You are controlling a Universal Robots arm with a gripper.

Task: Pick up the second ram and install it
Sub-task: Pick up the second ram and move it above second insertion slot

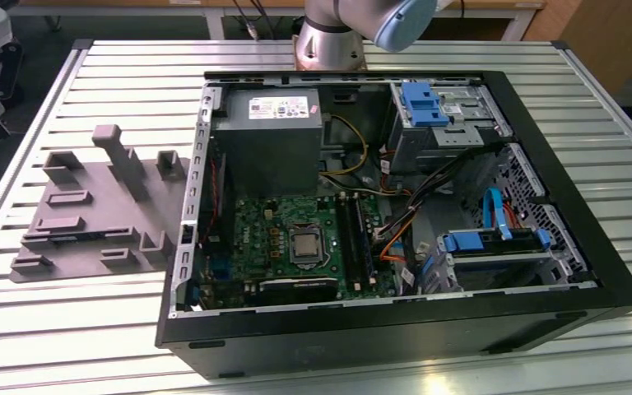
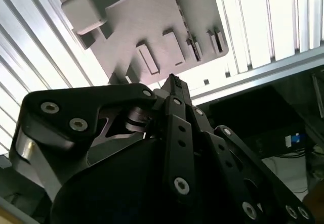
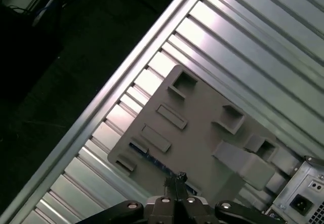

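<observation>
The second ram (image 3: 149, 157) is blue, its holder (image 3: 202, 133) grey, the ribbed table (image 3: 243, 42) silver.

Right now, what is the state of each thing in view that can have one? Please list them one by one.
computer case: lying on its side, open, inside exposed.
second ram: lying in the gray holder, not gripped.
gray holder: flat on the table, at the exterior view's left of the case.
tool: shut, holding nothing, above the holder.
power supply: mounted inside the case.
</observation>
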